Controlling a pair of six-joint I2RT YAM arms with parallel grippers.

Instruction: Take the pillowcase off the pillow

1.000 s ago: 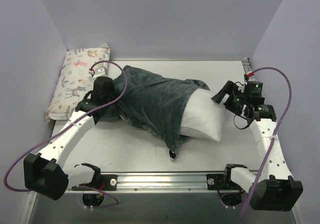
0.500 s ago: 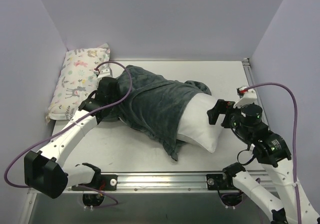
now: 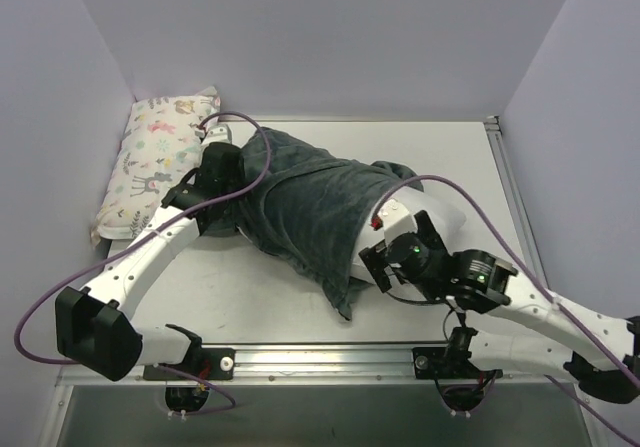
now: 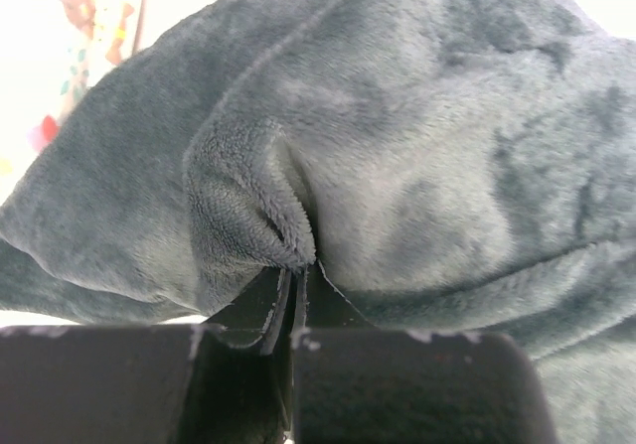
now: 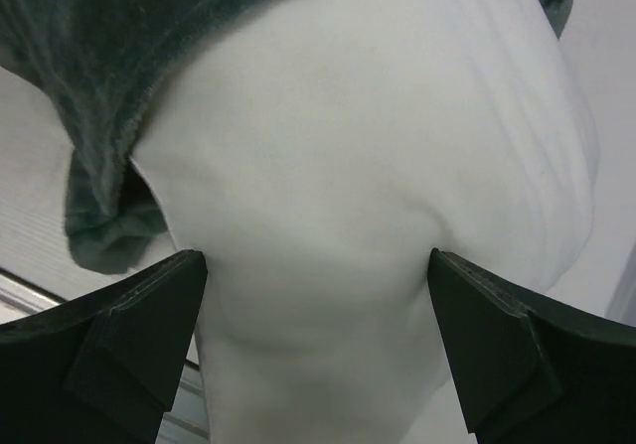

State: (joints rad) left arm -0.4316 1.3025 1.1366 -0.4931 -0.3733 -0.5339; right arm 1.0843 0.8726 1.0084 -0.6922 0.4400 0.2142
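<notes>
The pillowcase (image 3: 300,202) lies inside out, dark slate-grey, over the left part of the white pillow (image 3: 447,225). My left gripper (image 3: 228,199) is at its left end. In the left wrist view that gripper (image 4: 295,290) is shut on a pinched fold of the grey pillowcase (image 4: 397,136). My right gripper (image 3: 385,262) reaches in from the front right to the pillow's bare near end. In the right wrist view it (image 5: 316,255) is open wide, with the pillow (image 5: 378,146) bulging between both fingers (image 5: 149,315). The pillowcase hem (image 5: 99,67) sits just beyond the left finger.
A small pastel animal-print pillow (image 3: 160,162) leans against the left wall at the back. A metal rail (image 3: 320,359) runs along the table's near edge. Purple cables loop over both arms. Lilac walls close in the left, back and right sides.
The right arm has swung from the far right side round to the pillow's near end, its jaws opening wider. The left gripper has drawn slightly back and right, still holding the fabric.
</notes>
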